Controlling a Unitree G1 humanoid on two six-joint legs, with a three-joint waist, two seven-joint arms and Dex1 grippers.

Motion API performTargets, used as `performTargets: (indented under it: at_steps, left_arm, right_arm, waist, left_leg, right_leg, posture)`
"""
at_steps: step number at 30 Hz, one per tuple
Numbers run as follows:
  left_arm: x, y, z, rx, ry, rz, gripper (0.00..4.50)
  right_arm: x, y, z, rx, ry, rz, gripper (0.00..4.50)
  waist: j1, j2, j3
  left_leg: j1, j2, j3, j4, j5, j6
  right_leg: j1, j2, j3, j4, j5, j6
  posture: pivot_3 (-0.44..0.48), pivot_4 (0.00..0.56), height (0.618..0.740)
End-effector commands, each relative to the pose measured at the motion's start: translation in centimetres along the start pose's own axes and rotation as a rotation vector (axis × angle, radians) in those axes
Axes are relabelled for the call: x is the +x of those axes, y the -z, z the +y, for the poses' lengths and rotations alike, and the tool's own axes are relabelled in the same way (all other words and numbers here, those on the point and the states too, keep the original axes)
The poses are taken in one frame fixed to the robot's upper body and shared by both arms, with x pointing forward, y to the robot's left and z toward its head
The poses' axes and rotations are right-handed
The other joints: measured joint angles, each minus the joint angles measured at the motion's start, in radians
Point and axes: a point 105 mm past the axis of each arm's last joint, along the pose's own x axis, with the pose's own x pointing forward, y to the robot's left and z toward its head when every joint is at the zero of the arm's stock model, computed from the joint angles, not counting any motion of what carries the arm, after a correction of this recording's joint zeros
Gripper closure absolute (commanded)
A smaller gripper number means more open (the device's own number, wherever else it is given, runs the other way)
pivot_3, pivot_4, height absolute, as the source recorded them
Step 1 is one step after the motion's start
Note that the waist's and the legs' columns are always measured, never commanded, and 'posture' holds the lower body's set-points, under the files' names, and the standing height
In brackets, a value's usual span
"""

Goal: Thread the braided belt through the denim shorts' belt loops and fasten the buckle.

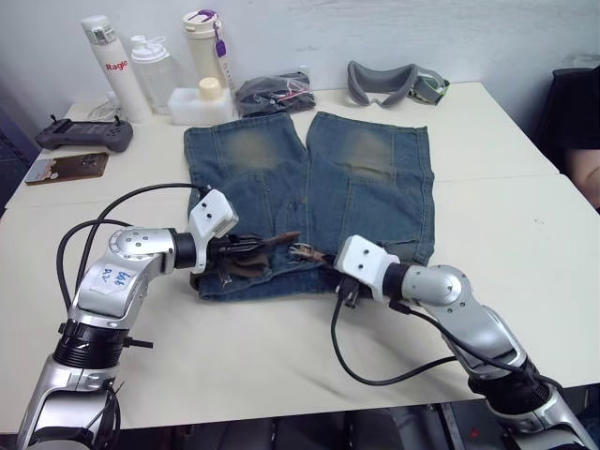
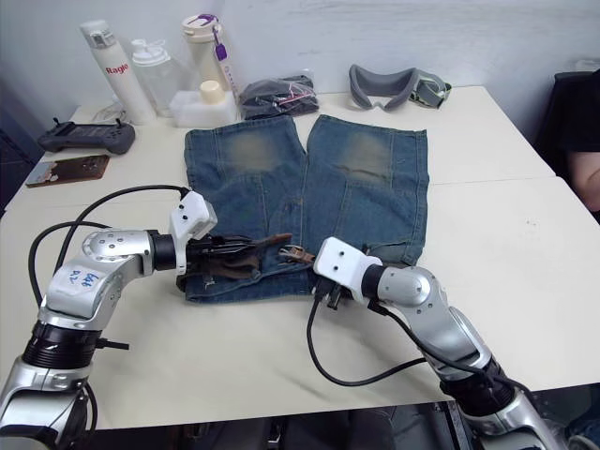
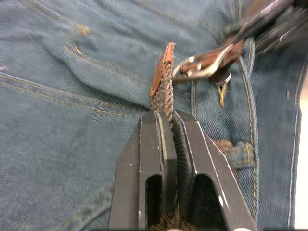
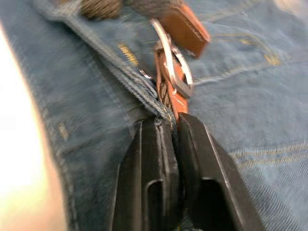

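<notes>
Now: one braided belt point(image 3: 164, 94) | one buckle point(image 4: 174, 65) | two grippers, left point(image 3: 171, 126) and right point(image 4: 169, 126), each pinching belt

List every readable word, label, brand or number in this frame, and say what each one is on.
"Raglo": red lettering on the white bottle at the table's far left.
Handwritten marks on the white sticker on the left arm: too small to read.
Print on the brown card by the black controller: too blurred to read.
</notes>
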Motion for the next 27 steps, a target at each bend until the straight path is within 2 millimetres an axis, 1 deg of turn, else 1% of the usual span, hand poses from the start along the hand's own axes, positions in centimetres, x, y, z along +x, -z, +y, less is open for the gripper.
performTargets:
  at_steps: [1, 3, 8, 12, 15, 17, 21, 24, 27]
  left_arm:
    - [-1.0, -0.6, 0.5, -0.005, -0.047, -0.040, 4.50]
    - [-1.4, -0.3, 0.6, -0.010, -0.063, -0.036, 4.50]
    - [-1.9, -0.5, 0.7, -0.029, -0.077, -0.051, 4.50]
    - [-1.5, 0.3, 0.0, -0.034, -0.055, -0.020, 4.50]
    - [-1.1, 0.9, -0.4, -0.029, -0.043, 0.002, 4.50]
    - [-1.0, 0.9, -0.5, -0.036, -0.040, -0.001, 4.50]
    - [-1.0, 0.6, 0.0, -0.038, -0.054, -0.011, 4.50]
    - [-0.6, 0.3, -0.1, -0.035, -0.042, -0.022, 4.50]
    - [-0.1, 0.2, -0.3, -0.040, -0.029, -0.033, 4.50]
  right_arm:
    - [-0.2, 0.9, 0.3, 0.182, -0.019, 0.017, 4.49]
    - [-0.3, 0.1, -0.1, 0.258, -0.015, -0.015, 4.49]
    - [-0.5, -1.2, -1.4, 0.372, -0.003, -0.052, 4.49]
    - [-0.5, -2.5, -1.6, 0.433, -0.014, -0.086, 4.49]
    - [-0.5, -3.0, -1.7, 0.460, -0.012, -0.101, 4.49]
    - [-0.5, -3.2, -1.8, 0.475, -0.001, -0.104, 4.49]
    - [-0.5, -3.5, -1.7, 0.474, 0.008, -0.111, 4.49]
    - [-0.5, -3.8, -1.5, 0.460, 0.004, -0.116, 4.49]
    - [-0.3, -3.7, -1.4, 0.460, 0.013, -0.108, 4.49]
  waist:
    - [0.000, -0.001, -0.001]
    - [0.000, 0.000, -0.002]
    - [0.000, 0.000, -0.002]
    - [-0.002, 0.000, -0.002]
    - [-0.007, 0.000, -0.002]
    - [-0.010, 0.000, -0.002]
    - [-0.017, 0.000, -0.002]
    - [-0.020, 0.000, -0.002]
    - [-0.021, 0.000, -0.002]
  left_leg:
    - [0.001, 0.000, 0.000, 0.000, 0.000, 0.000]
    - [0.001, -0.001, 0.000, 0.000, 0.000, 0.000]
    - [0.001, -0.005, -0.005, -0.001, 0.000, -0.001]
    - [0.002, -0.013, -0.013, -0.002, 0.000, -0.001]
    - [0.002, -0.013, -0.013, -0.003, 0.000, -0.001]
    - [0.002, -0.013, -0.013, -0.003, 0.000, -0.001]
    - [0.003, -0.014, -0.014, -0.004, 0.000, -0.001]
    - [0.003, -0.014, -0.014, -0.004, 0.000, -0.001]
    - [0.003, -0.014, -0.014, -0.005, 0.000, -0.001]
  right_leg:
    - [0.000, 0.000, 0.000, 0.001, 0.000, 0.000]
    - [0.000, 0.000, 0.002, 0.002, 0.000, 0.000]
    - [0.000, 0.000, 0.003, 0.002, 0.000, -0.001]
    - [-0.002, 0.000, 0.006, 0.002, 0.000, 0.000]
    - [-0.002, 0.000, 0.007, 0.002, 0.000, 0.000]
    - [-0.002, 0.000, 0.007, 0.002, 0.000, 0.000]
    - [-0.002, 0.000, 0.008, 0.002, 0.000, 0.000]
    - [-0.002, 0.000, 0.008, 0.002, 0.000, 0.000]
    - [-0.002, 0.000, 0.008, 0.002, 0.000, 0.000]
  posture:
    - [0.000, 0.150, 0.627]
    - [0.000, 0.150, 0.627]
    - [0.000, 0.150, 0.627]
    - [0.000, 0.150, 0.627]
    - [0.000, 0.150, 0.627]
    - [0.000, 0.150, 0.627]
    - [0.000, 0.150, 0.627]
    - [0.000, 0.150, 0.627]
    - [0.000, 0.150, 0.627]
